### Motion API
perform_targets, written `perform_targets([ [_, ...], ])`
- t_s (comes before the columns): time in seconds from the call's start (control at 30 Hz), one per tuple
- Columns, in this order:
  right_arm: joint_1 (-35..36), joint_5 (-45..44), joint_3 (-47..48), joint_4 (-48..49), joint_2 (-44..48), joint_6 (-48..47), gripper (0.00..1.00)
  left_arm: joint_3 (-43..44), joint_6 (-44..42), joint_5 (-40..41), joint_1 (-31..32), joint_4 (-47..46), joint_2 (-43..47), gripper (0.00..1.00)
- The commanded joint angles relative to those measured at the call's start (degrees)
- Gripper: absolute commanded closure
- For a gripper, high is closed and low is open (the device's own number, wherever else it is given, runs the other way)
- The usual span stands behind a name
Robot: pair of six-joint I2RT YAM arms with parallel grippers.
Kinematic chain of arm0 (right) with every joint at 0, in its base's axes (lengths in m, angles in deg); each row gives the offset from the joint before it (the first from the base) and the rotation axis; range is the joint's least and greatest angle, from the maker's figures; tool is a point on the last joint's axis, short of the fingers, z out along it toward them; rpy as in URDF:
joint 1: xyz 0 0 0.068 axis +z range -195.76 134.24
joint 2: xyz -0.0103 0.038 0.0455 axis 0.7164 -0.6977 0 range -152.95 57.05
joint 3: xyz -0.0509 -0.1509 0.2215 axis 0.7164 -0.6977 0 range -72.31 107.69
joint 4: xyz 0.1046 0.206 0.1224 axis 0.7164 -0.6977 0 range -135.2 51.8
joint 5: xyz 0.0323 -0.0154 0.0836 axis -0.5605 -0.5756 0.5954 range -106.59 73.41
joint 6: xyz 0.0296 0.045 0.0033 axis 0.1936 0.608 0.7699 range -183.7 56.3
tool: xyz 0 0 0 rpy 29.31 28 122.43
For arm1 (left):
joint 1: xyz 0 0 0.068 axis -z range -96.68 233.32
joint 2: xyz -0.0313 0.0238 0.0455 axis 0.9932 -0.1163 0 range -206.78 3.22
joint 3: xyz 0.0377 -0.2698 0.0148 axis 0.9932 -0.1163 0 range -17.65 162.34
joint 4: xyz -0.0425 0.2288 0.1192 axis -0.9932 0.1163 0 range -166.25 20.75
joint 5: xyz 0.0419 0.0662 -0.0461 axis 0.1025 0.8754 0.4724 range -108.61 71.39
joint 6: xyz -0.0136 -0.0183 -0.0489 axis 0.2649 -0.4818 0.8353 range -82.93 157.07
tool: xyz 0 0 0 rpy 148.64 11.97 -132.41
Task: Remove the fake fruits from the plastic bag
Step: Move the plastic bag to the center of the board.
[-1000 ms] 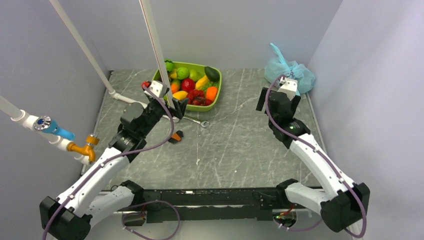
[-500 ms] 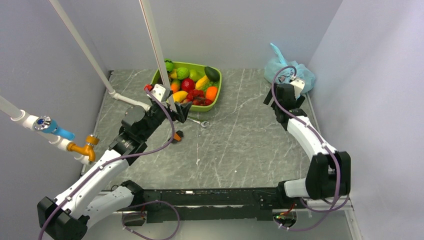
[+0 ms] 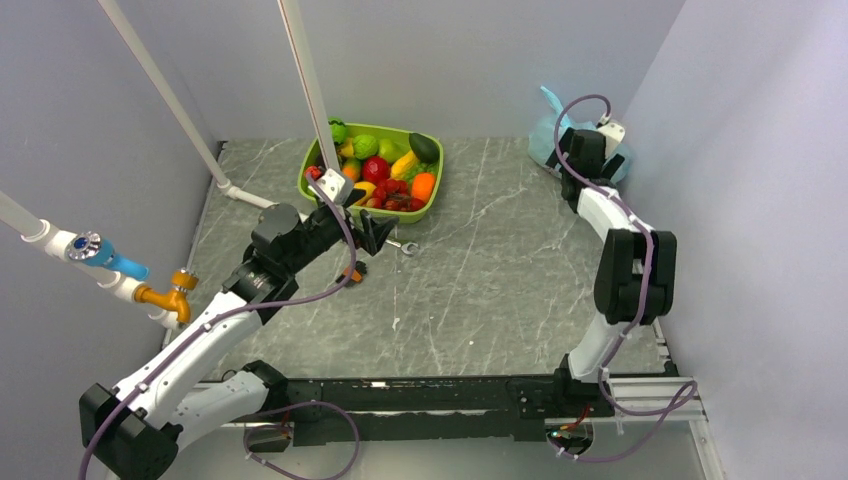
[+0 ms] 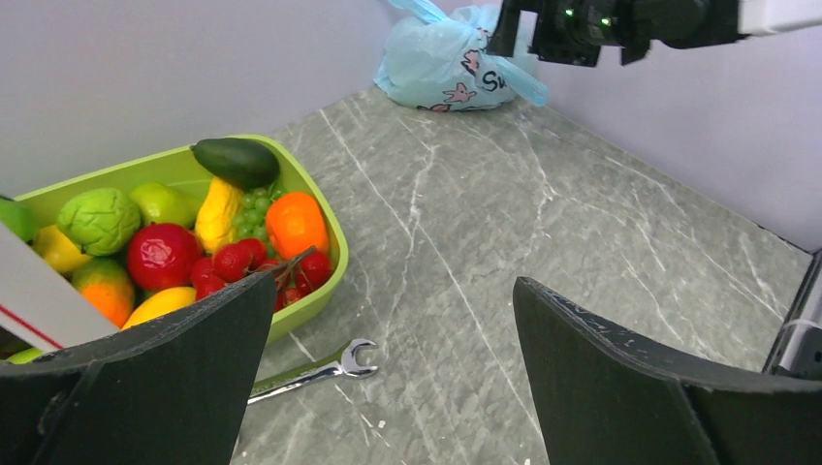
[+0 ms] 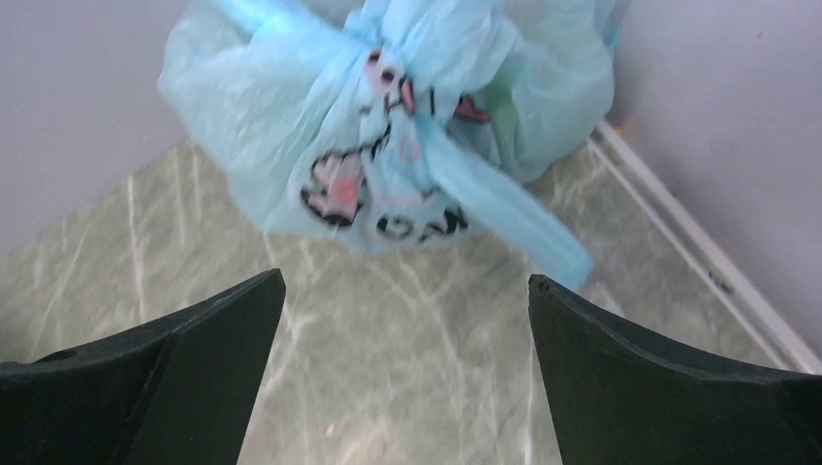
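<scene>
Top external, plastic bag (image 3: 545, 140) mostly hidden behind spread right hand (image 3: 585, 146)

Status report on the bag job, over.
Left gripper open, empty, by green tray. Right gripper open, facing plastic bag, no contact. Bag bunched shut; nothing between.

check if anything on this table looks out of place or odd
A metal wrench lies loose on the table just in front of the lime-green tray, odd beside its toy fruit. The light blue plastic bag sits bunched in the far right corner, its top gathered.
</scene>
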Motion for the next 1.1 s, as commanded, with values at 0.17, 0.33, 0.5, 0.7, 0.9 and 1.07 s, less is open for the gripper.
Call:
perform_targets([
  [0.17,-3.0,5.6,13.4,7.9,-13.4,-2.8,0.0,3.1,3.0,-6.2,0.2,-1.9,-2.4,0.01],
  [0.33,-3.4,4.7,23.2,3.6,-21.2,-3.7,0.06,4.1,3.1,-6.9,0.1,-1.2,-3.8,0.01],
  [0.5,-3.4,4.9,24.9,1.3,-23.8,-5.6,0.18,4.0,3.2,-7.4,0.1,-1.4,-4.3,0.01],
  [0.7,-3.2,9.0,22.5,0.0,-21.8,-7.1,0.48,4.5,3.8,-8.5,0.1,-1.3,-5.4,0.03],
  [0.9,-0.6,9.1,12.0,2.4,-16.5,-8.2,0.68,3.8,5.3,-10.0,0.1,-2.9,-5.7,0.04],
  [1.07,4.3,5.2,1.2,5.1,-10.0,-6.3,0.88,4.0,5.8,-10.5,0.1,-2.8,-7.1,0.06],
])
